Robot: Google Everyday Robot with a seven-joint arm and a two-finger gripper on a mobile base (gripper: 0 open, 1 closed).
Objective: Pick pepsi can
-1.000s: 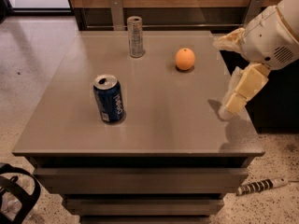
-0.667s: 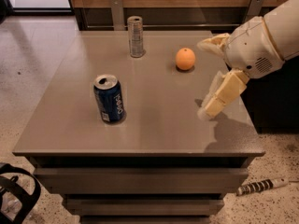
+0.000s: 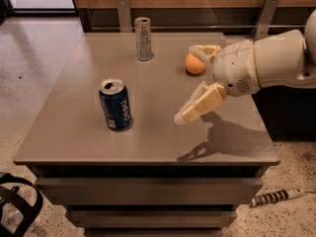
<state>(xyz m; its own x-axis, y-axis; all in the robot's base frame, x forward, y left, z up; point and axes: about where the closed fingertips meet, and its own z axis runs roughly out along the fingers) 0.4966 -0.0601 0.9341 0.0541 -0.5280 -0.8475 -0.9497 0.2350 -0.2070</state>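
The pepsi can (image 3: 114,105) is a short dark blue can with white lettering and a silver top. It stands upright on the left half of the grey table (image 3: 69,137). My gripper (image 3: 190,82) comes in from the right on a white arm and hovers above the table, well to the right of the can and apart from it. Its two cream fingers are spread open and empty, with one fingertip (image 3: 183,115) well above the table and the other finger up by the orange.
A taller slim silver-grey can (image 3: 143,38) stands at the back middle of the table. An orange (image 3: 193,64) lies at the back right, partly behind my upper finger. A striped object (image 3: 274,197) lies on the floor at the right. A black frame (image 3: 17,209) is at the lower left.
My gripper has moved left from beyond the table's right edge to over the table, closer to the pepsi can. The cans and the orange have not moved.
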